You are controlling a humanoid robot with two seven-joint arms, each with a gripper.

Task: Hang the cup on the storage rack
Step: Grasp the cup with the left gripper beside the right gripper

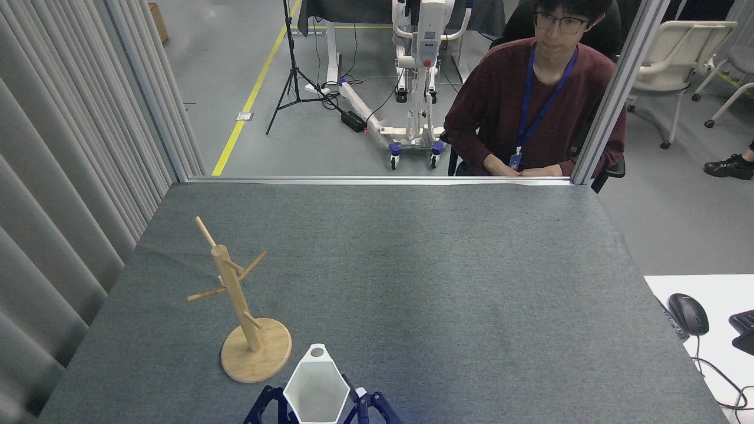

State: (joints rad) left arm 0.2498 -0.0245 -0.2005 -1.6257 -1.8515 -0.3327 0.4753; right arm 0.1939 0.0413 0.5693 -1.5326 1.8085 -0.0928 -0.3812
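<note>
The white faceted cup (pixel 315 388) is at the bottom edge of the head view, mouth facing up at me and its holed tab pointing away. My left gripper (pixel 318 409) is shut on the cup, with dark fingers (pixel 266 405) showing on either side of it. The wooden storage rack (pixel 234 294) stands upright on its round disc base (pixel 256 356), just left of and beyond the cup. Its thin pegs are bare. Cup and rack are apart. My right gripper is in view by the cup.
A grey felt table (pixel 442 282) carries everything. A person in a dark red top (pixel 530 106) sits behind its far edge. Grey curtains (pixel 65 176) line the left side. At the far right, a mouse (pixel 688 313) lies on a white desk.
</note>
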